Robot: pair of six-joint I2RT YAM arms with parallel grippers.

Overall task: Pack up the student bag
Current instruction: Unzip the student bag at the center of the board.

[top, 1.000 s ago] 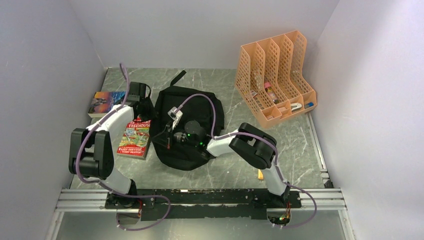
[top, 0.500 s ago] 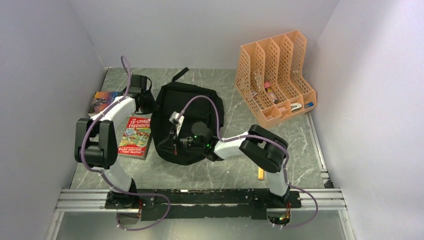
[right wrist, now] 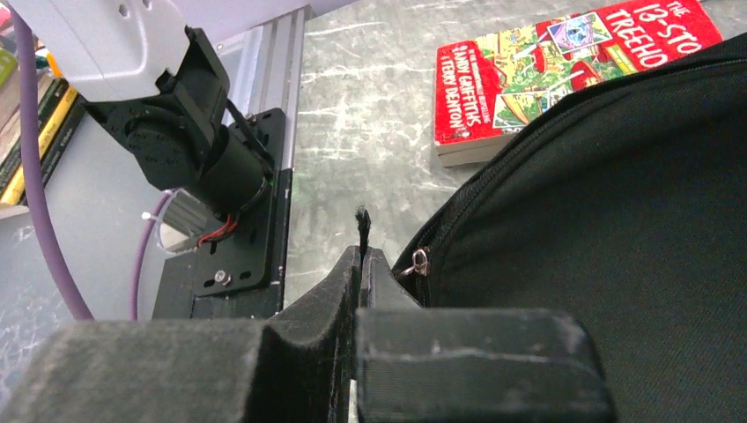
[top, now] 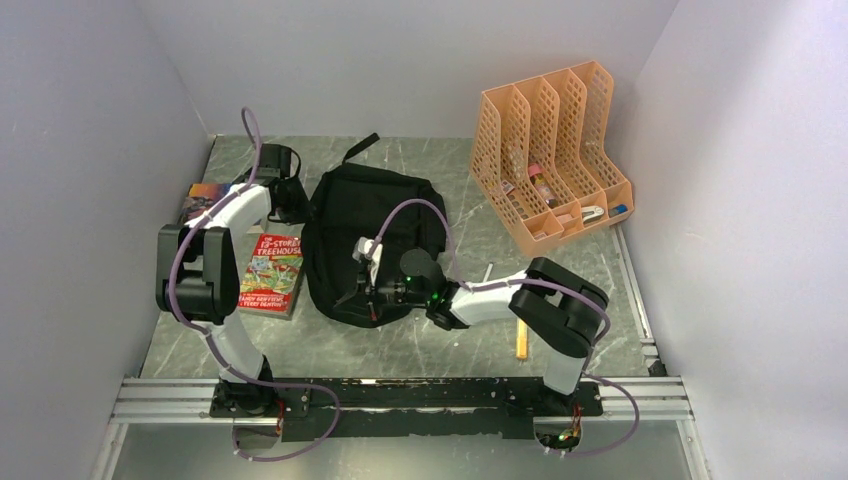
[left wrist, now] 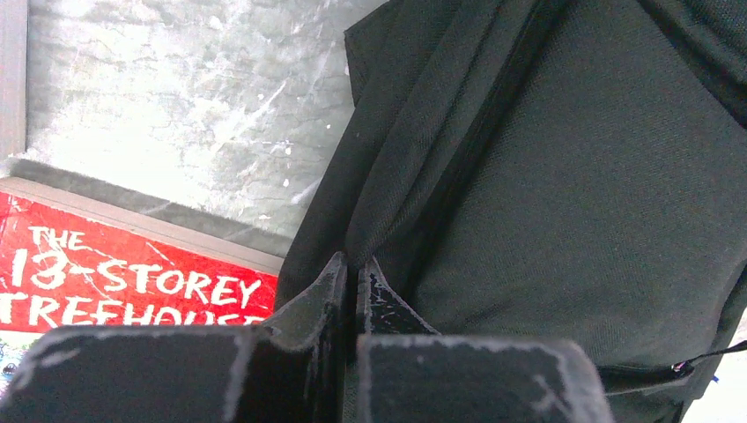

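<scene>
The student bag [top: 372, 232], a floppy black backpack, lies in the middle of the table. My left gripper [top: 291, 199] is at its far left edge. In the left wrist view the gripper [left wrist: 353, 262] is shut on a fold of the bag's fabric [left wrist: 564, 167]. My right gripper [top: 352, 297] is at the bag's near left edge. In the right wrist view the gripper [right wrist: 362, 254] is shut on the black zipper pull [right wrist: 360, 222]. The slider's metal ring [right wrist: 421, 261] sits just right of the fingertips on the bag [right wrist: 617, 211].
A red "13-Storey Treehouse" book [top: 270, 275] lies left of the bag, with another book [top: 203, 203] behind it. An orange mesh file organiser [top: 550, 160] with small items stands at the back right. A yellow pencil [top: 520, 346] lies by the right arm.
My right gripper has moved toward the near edge along the bag's left side, holding the zipper pull. My left gripper has shifted slightly back, still pinching the fabric.
</scene>
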